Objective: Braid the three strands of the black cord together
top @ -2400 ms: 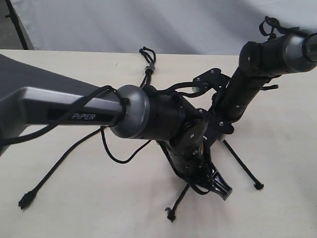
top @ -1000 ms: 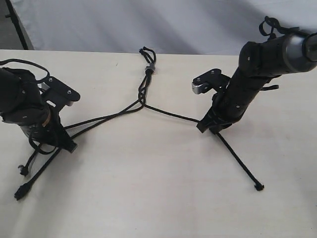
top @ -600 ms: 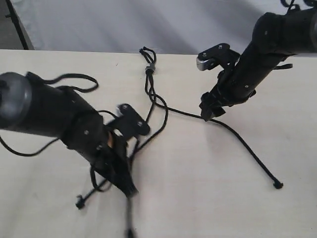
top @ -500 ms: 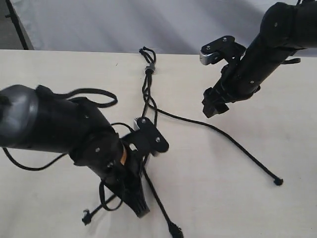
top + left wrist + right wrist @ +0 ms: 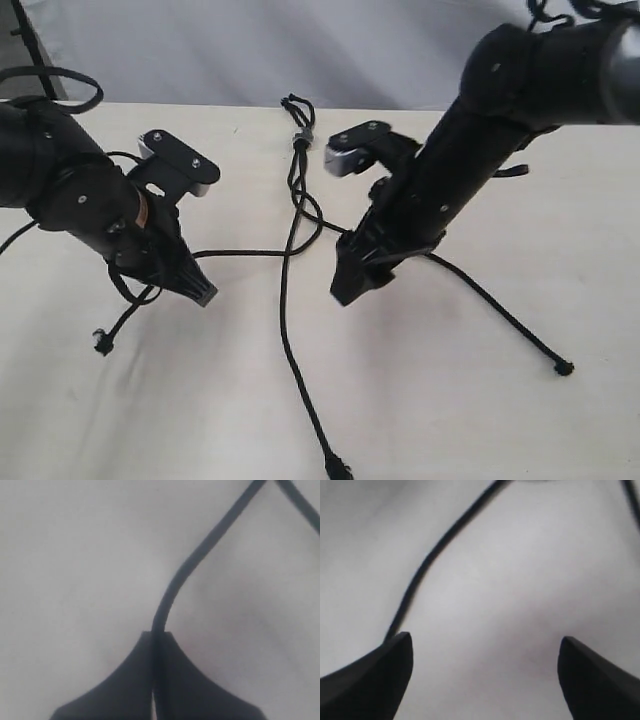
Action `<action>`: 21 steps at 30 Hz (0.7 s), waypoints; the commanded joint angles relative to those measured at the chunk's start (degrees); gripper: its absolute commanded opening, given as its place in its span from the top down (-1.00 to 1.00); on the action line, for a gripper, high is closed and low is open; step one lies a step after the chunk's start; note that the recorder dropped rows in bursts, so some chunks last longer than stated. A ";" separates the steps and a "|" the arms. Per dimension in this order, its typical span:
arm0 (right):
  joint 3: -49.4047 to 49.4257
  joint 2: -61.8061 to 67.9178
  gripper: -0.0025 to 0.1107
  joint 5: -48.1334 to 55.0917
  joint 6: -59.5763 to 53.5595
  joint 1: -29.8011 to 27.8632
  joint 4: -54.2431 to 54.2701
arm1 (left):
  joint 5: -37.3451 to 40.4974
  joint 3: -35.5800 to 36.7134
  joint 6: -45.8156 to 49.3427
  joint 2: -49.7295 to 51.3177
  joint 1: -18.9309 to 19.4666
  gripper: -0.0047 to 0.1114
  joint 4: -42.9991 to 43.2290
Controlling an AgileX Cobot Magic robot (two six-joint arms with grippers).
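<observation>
Where the black cord (image 5: 300,140) is gathered at its knot, at the far middle of the table (image 5: 470,430), we see its three strands twist together briefly and then fan out toward the near side. The left strand (image 5: 240,253) runs leftward above the tabletop to the left gripper (image 5: 200,292). In the left wrist view we find that gripper (image 5: 152,636) closed tight on it, the left strand (image 5: 175,580) coming straight out from between the pressed fingertips. The middle strand (image 5: 283,330) lies free between the two grippers, apart from both, and ends in a knotted tip (image 5: 335,466) at the near edge of the picture. The right strand (image 5: 500,312) comes out from behind the right gripper (image 5: 345,290) and reaches to the near right, its end knot (image 5: 565,368) well apart from the gripper. In the right wrist view we see that gripper (image 5: 485,645) spread wide with nothing between its fingers (image 5: 385,670). There one strand (image 5: 430,557) slants down to the outer side of a finger and disappears behind it.

The right arm covers a stretch of the right strand farther along from the twist, so we cannot follow it there. Behind the left gripper the held strand is lost among dark loops, and we cannot tell which of them leads to the small knotted end (image 5: 100,343) lying to its near left. Both wrist views are blurred, and we cannot say which strand the right one shows.
</observation>
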 commanded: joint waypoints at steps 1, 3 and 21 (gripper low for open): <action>2.76 -0.44 -0.37 -5.34 3.72 8.20 -2.21 | -1.40 0.05 1.90 3.87 0.09 0.92 0.21; 3.10 -0.20 -0.37 -7.43 8.64 12.11 -5.90 | -1.68 0.05 1.90 5.03 0.09 0.92 0.21; 3.10 9.33 0.44 -12.25 26.28 22.93 -22.63 | -1.68 0.05 1.69 6.88 0.09 0.92 0.21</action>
